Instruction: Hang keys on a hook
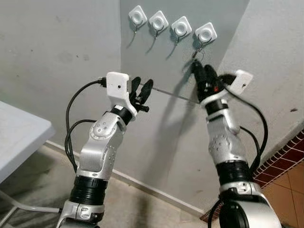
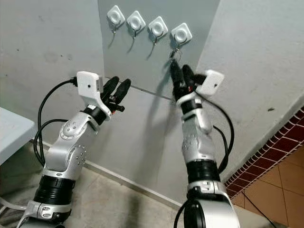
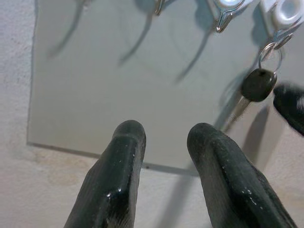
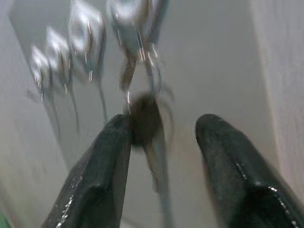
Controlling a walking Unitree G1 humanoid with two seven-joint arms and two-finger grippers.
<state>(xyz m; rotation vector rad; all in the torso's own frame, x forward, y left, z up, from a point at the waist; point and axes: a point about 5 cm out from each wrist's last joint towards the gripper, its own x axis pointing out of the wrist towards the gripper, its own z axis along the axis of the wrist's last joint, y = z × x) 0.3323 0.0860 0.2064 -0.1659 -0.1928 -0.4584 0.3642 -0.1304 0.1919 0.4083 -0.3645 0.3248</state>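
Several white square hooks are mounted in a row on a grey wall panel [image 1: 156, 57]. From the rightmost hook [image 1: 206, 32] a key [image 3: 258, 84] with a dark head hangs by its ring [image 3: 270, 50]. My right gripper [image 1: 202, 69] is raised just below that hook and stands open. In the blurred right wrist view the key [image 4: 145, 118] hangs between the fingers, close to one finger [image 4: 107, 156]; I cannot tell whether they touch. My left gripper [image 1: 142, 85] is held up to the left of it, open with nothing in it, pointing at the panel.
A white table [image 1: 19, 133] stands at the left. To the right of the panel a wall corner juts out, with red tile [image 1: 285, 161] along its foot. A pale baseboard [image 1: 156, 190] runs along the wall below the arms.
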